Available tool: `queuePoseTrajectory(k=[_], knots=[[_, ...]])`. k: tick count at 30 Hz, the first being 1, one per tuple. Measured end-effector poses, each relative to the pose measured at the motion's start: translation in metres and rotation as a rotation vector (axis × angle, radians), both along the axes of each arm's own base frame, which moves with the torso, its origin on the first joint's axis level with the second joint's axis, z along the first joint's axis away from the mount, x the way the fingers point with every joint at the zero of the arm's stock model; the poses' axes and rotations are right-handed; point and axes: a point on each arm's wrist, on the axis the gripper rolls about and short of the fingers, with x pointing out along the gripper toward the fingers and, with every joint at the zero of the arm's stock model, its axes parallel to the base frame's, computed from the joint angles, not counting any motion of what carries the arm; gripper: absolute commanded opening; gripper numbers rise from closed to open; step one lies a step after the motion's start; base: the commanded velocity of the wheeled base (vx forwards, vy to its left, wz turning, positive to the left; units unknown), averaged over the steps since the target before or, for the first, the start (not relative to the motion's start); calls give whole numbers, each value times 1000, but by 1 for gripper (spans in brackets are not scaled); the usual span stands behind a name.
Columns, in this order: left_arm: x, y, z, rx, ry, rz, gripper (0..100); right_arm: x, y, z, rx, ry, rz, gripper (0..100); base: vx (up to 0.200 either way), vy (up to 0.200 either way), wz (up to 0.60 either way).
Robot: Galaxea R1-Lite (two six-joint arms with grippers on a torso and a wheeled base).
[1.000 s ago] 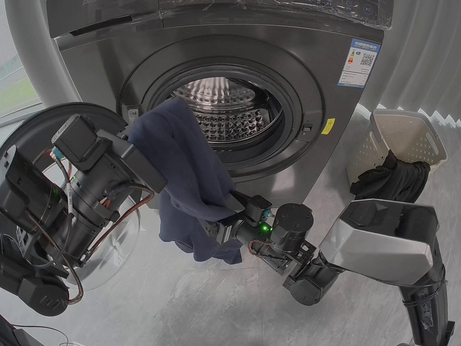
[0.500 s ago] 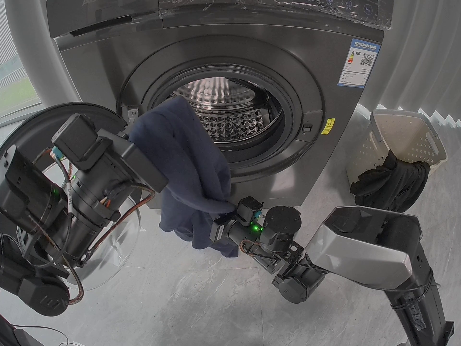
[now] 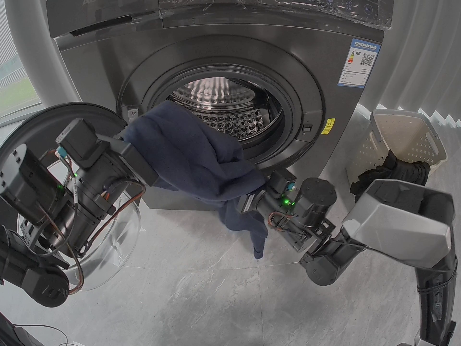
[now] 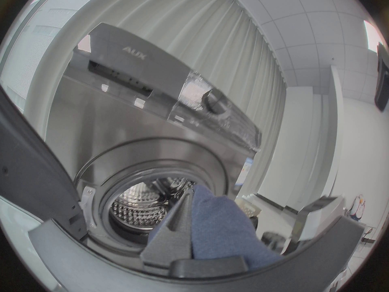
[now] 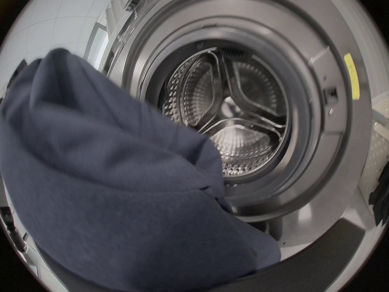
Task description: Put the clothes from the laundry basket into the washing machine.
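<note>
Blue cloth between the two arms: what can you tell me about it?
The cloth is dark blue, soft and thick-looking, like a knit garment, and rumpled. It hangs stretched between the left gripper and the right gripper, each shut on one end, just in front of the open drum and not yet inside. A loose tail dangles below the right gripper. What kind of garment it is cannot be told.

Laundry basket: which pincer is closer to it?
Right. The right pincer is below the washer's opening, the basket off to its right; the left pincer is farther away, by the open door.
</note>
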Motion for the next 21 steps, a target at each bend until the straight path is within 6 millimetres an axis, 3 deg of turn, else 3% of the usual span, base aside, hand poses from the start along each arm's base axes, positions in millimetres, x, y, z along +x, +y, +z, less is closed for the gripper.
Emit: queuePoseTrajectory(k=[9, 21], knots=[[17, 9, -49, 112, 161, 69, 0, -16, -22, 35, 24, -26, -26, 0, 0, 0, 0], [23, 9, -99, 246, 313, 69, 0, -32, -13, 55, 63, -50, -5, 0, 0, 0, 0]])
